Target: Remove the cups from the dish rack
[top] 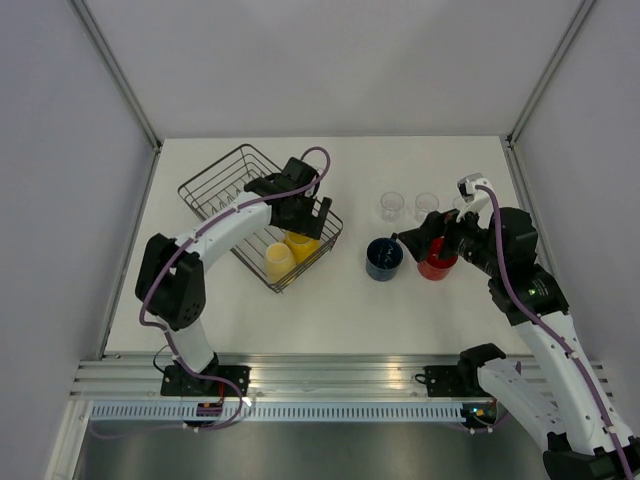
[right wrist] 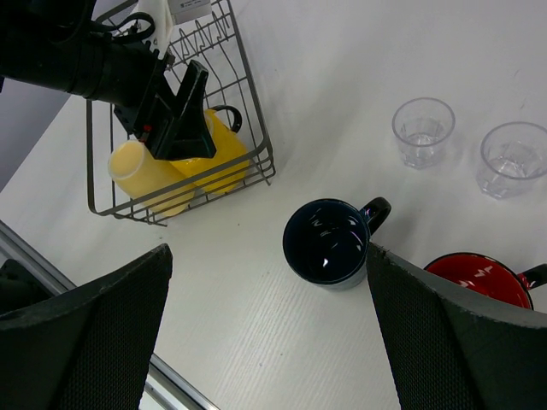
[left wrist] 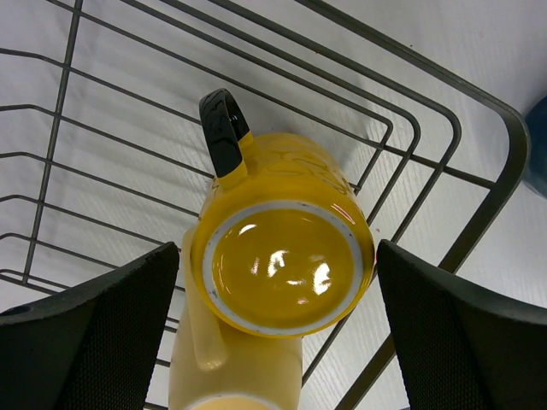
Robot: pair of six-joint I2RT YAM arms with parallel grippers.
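The dark wire dish rack [top: 214, 188] stands at the back left. At its near end lie an orange-yellow mug [top: 302, 245] and a pale cream-yellow mug [top: 279, 262]. My left gripper [top: 312, 216] is open, above the orange-yellow mug. In the left wrist view the gripper [left wrist: 275, 248] straddles that mug [left wrist: 282, 266], whose base faces the camera, touching the pale mug [left wrist: 235, 367]. My right gripper [top: 408, 240] is open and empty over the table, above the dark blue mug [right wrist: 326, 242] and the red mug [right wrist: 479, 278]. Clear tumblers [top: 391, 206] [top: 427, 206] stand behind them.
A third tumbler [top: 463, 204] is partly hidden by the right arm. The rack's upright tines [top: 240, 170] fill its far half. Grey walls enclose the table on three sides. An aluminium rail [top: 330, 375] runs along the near edge by the arm bases.
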